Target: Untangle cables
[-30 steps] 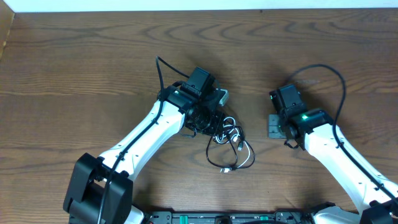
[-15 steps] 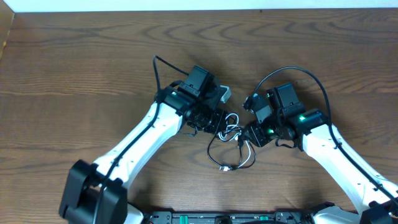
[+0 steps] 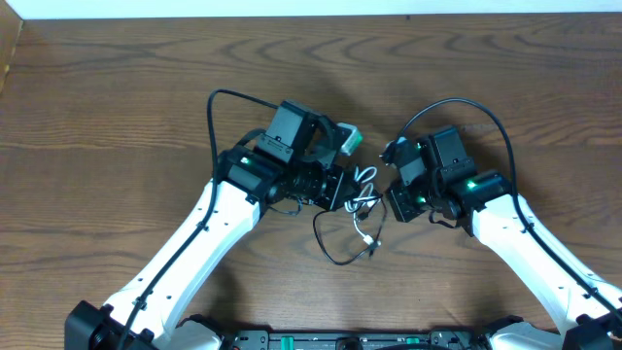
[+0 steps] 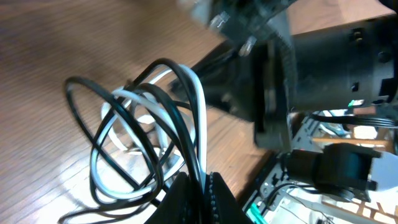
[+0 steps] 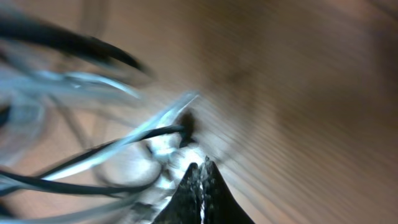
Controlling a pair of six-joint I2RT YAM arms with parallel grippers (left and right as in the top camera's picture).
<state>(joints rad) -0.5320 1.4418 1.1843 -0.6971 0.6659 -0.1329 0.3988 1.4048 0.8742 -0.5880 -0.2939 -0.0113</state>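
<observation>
Two tangled cables (image 4: 198, 106) sit pinched in the left fingers (image 4: 185, 198); right fingers (image 5: 189, 193) closed at the loops, hold unclear; pulling apart could cinch the knot.

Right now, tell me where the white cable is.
Overhead, mid-table: the white cable loops between the left gripper and right gripper, tangled with the black cable.

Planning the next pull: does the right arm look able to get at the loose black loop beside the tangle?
Probably yes: the black loop lies uncovered close to the right pincer, with nothing over it. That pincer is shut, so it must open first.
</observation>
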